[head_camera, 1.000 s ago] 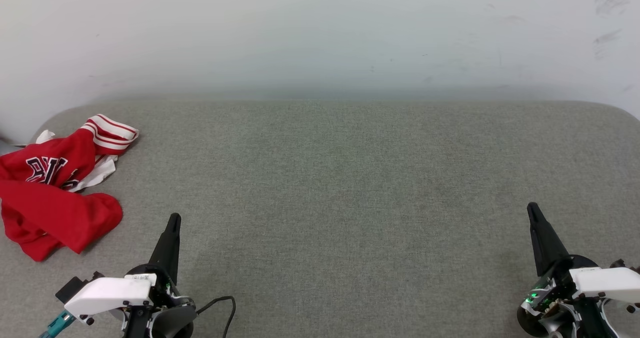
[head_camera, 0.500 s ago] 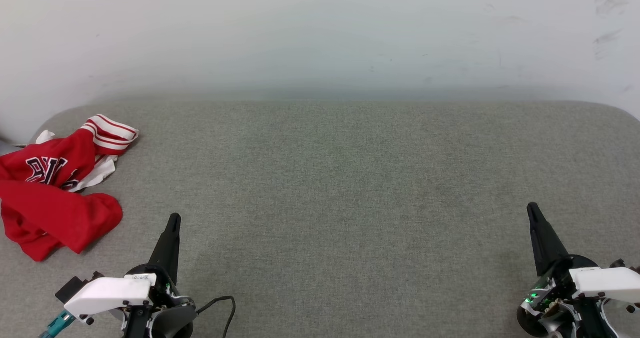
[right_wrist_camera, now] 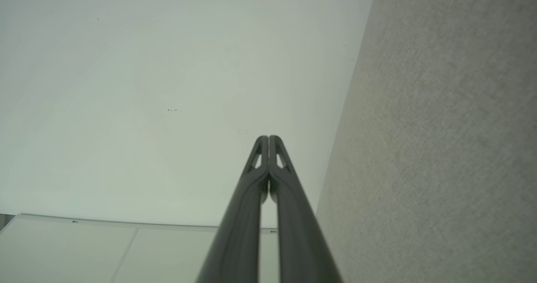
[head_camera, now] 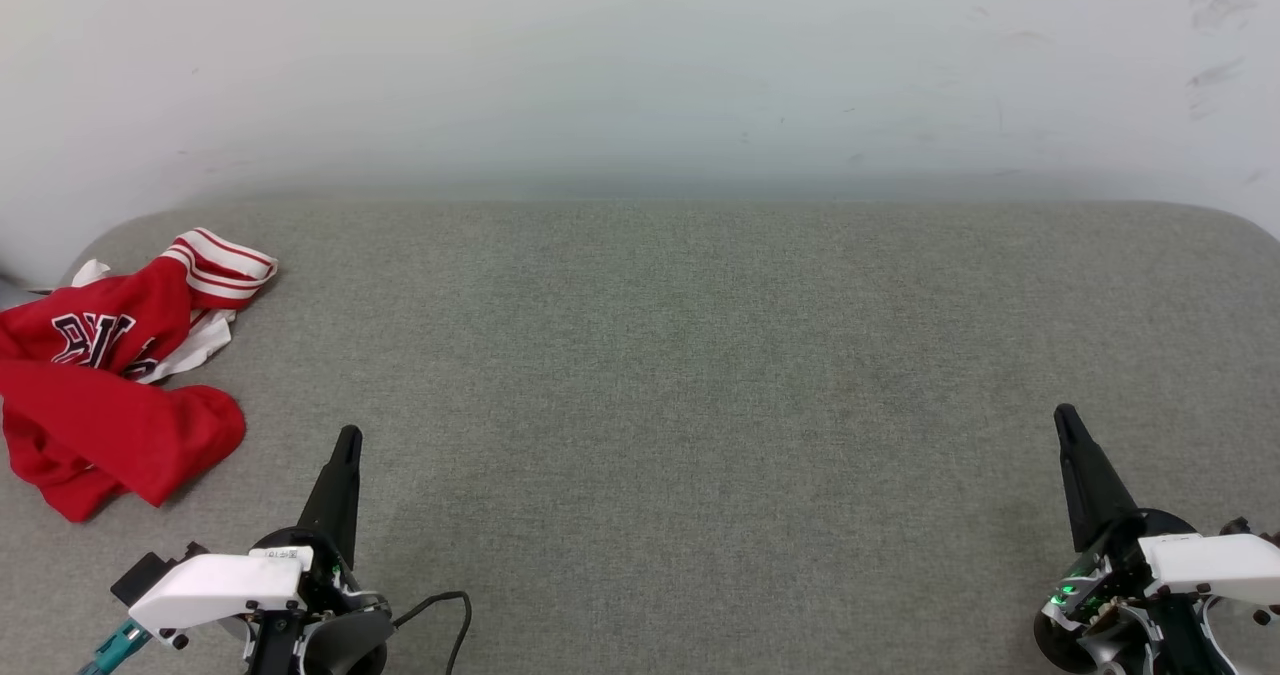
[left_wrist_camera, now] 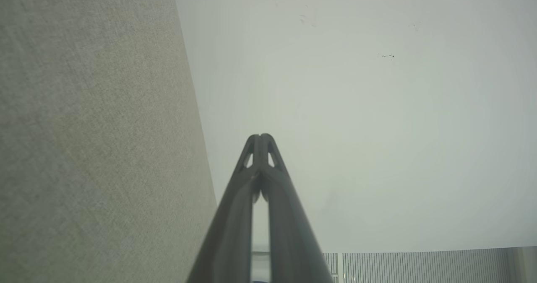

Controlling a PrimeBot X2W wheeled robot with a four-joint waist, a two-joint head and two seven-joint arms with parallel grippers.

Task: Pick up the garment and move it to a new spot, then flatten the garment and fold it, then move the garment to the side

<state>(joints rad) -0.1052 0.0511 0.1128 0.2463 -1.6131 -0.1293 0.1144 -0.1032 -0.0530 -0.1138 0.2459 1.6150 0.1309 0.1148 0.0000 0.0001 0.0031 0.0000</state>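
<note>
Behind everything, a pale matt wall [head_camera: 640, 65], faintly scuffed. Below it, a broad counter [head_camera: 700, 405] covered in grey woven cloth, rounded at the corners, slightly grippy by the look. At its left end, near the rear corner, the jersey [head_camera: 110, 395] — red, slick-looking knit, bunched in soft folds, striped white trim uppermost, black lettering partly hidden. Along the near side, left tool [head_camera: 347, 440] and right tool [head_camera: 1063, 415]: long dark tapered fingers pressed fully together, gripping nothing, well apart from the cloth. For the pickup: spread the left tool first, come down on a raised fold — not the flat hem — and pinch firmly, lifting slowly to avoid dragging.
</note>
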